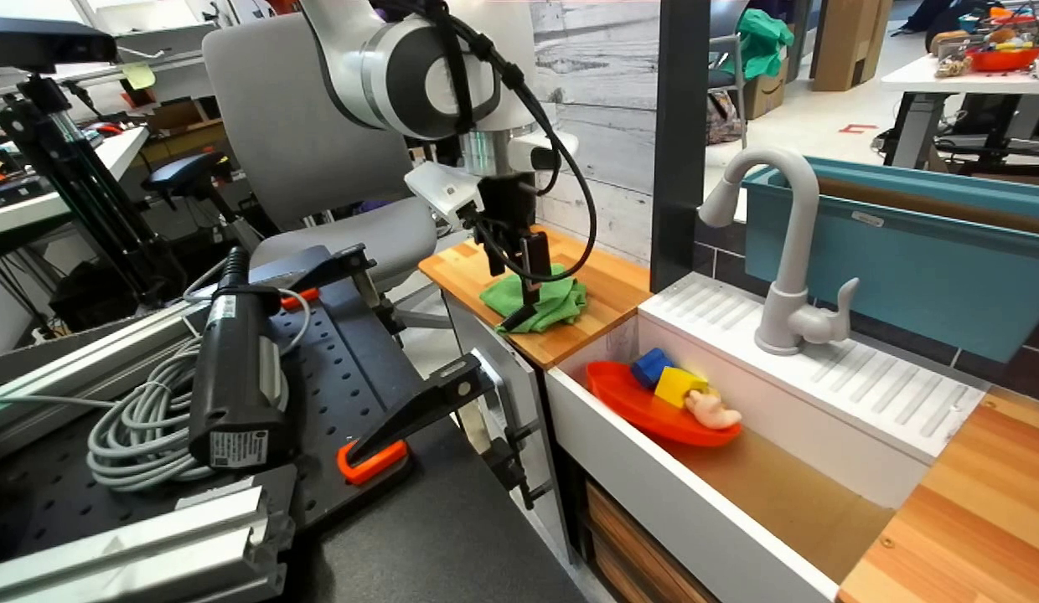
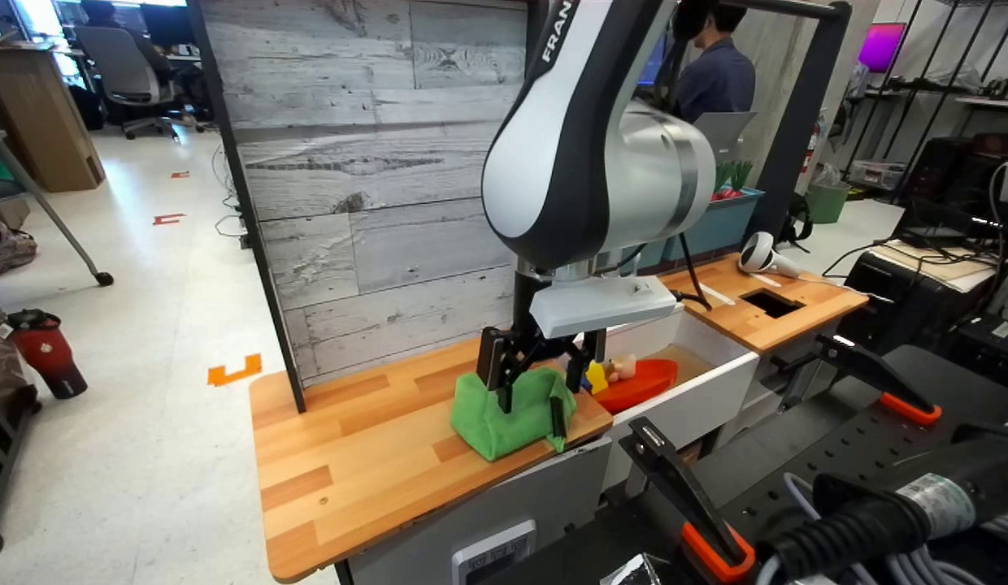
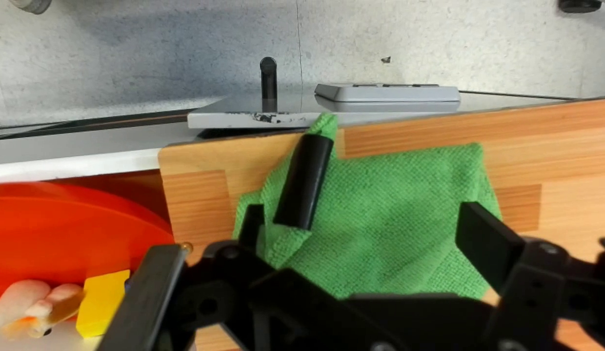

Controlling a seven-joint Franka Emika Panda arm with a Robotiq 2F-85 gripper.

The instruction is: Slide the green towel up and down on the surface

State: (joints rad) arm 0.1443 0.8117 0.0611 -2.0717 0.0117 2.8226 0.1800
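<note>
The green towel (image 1: 561, 295) lies bunched on the wooden countertop (image 1: 616, 266), near the sink-side end. It also shows in an exterior view (image 2: 504, 431) and in the wrist view (image 3: 390, 195). A short black cylinder (image 3: 305, 183) rests on the towel's sink-side part, close to the counter's front edge; it shows in both exterior views (image 2: 558, 420). My gripper (image 3: 363, 224) points down over the towel with its fingers wide apart and nothing held between them. In an exterior view the fingertips (image 2: 540, 392) are at about towel height; whether they touch it I cannot tell.
A white sink basin (image 1: 679, 494) adjoins the counter, holding a red dish (image 1: 637, 410), a yellow block (image 1: 677, 387), a blue block (image 1: 651, 367) and a pinkish toy (image 1: 710, 409). A grey faucet (image 1: 792, 243) stands behind. A wood-patterned panel (image 2: 374, 187) rises behind the counter.
</note>
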